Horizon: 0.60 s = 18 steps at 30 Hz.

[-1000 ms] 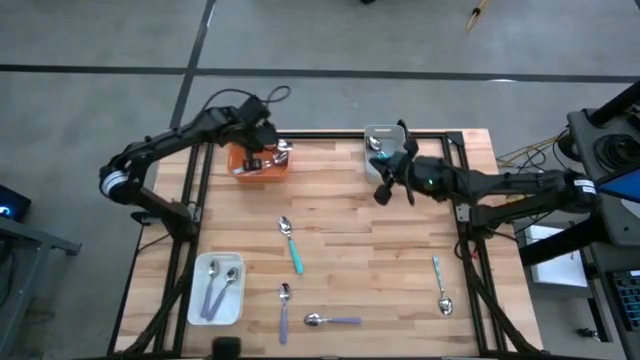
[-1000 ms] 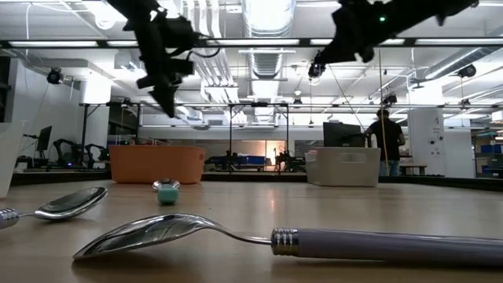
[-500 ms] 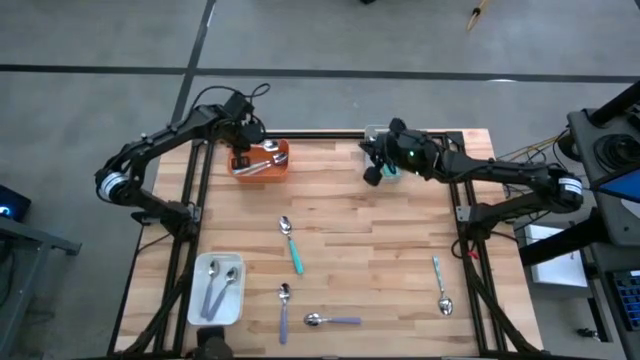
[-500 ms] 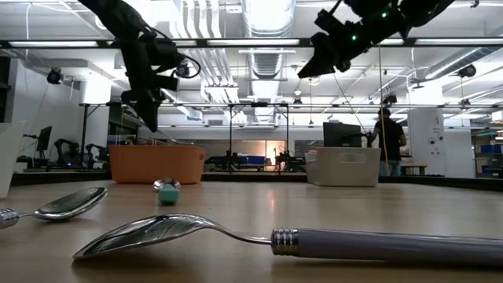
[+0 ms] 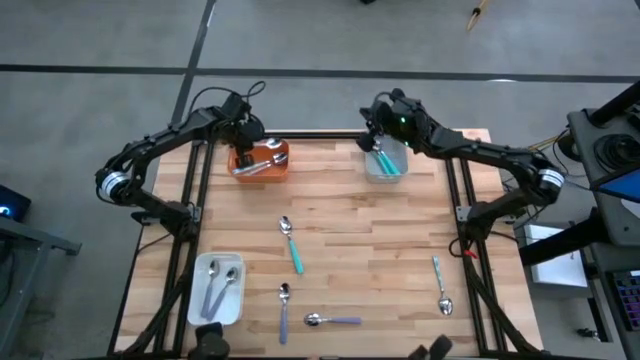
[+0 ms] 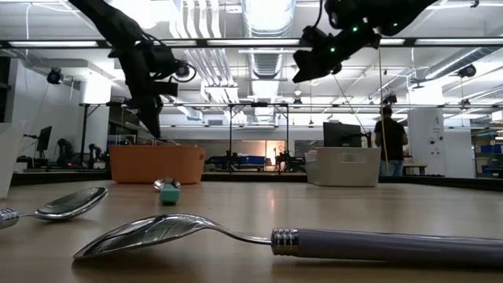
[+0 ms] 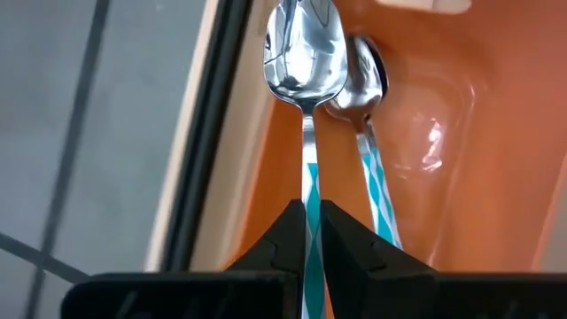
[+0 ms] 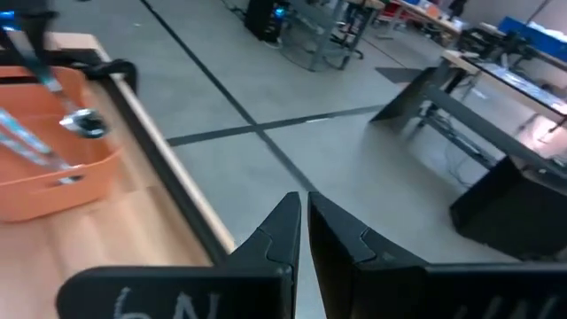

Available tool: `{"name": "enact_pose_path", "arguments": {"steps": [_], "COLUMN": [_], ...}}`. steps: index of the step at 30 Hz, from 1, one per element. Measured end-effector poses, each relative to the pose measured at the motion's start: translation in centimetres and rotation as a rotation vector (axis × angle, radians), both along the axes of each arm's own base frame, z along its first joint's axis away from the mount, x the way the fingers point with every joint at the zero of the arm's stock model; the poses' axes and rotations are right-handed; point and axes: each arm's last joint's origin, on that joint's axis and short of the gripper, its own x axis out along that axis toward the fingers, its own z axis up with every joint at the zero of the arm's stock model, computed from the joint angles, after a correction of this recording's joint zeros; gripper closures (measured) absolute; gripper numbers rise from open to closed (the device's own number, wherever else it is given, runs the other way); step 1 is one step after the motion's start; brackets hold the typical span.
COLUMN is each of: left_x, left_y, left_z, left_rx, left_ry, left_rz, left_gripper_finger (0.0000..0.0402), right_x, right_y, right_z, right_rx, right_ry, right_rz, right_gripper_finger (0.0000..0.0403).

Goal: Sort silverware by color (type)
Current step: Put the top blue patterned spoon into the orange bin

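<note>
Spoons lie loose on our table [image 5: 380, 250] in the high view: a teal one [image 5: 291, 243], two purple [image 5: 284, 310] and a pale one [image 5: 441, 286]; more sit in the white [image 5: 194, 300], orange [image 5: 285, 160] and grey trays [image 5: 372, 172]. Low down, a purple spoon [image 6: 283, 238] lies nearest. Our left gripper [image 7: 314, 235] pinches a striped spoon [image 7: 306, 53] over the orange tray. Our right gripper [image 8: 303, 221] is closed, empty.

even overhead light from ceiling strip lamps [image 6: 267, 43] behind my arms washes the table [image 5: 350, 230] flat, shadows faint. just past my left gripper [image 7: 310, 232] a spoon bowl [image 7: 306, 53] throws hard glare; the orange tray [image 7: 443, 133] gleams. the nearest lavender-handled spoon [image 6: 259, 234] blurs softly.
</note>
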Motion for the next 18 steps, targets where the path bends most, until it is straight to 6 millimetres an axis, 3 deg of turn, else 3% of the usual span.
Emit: {"name": "enact_pose_path", "arguments": {"steps": [10,18], "left_x": [-0.5,-0.5], "left_y": [-0.7,-0.8], "left_z": [-3.4,-3.8], "left_rx": [-0.043,-0.06], "left_ry": [-0.025,-0.047], "left_rz": [0.037,0.078], "left_gripper_finger": [0.0393,0.0393], "right_x": [1.8,2.9], "right_y": [-4.8,-6.5], "right_z": [0.1,-0.2], "right_rx": [-0.061,-0.028], "right_ry": [0.086,0.144], "right_rz": [-0.056,-0.068], "right_gripper_finger": [0.0385,0.0385]}}
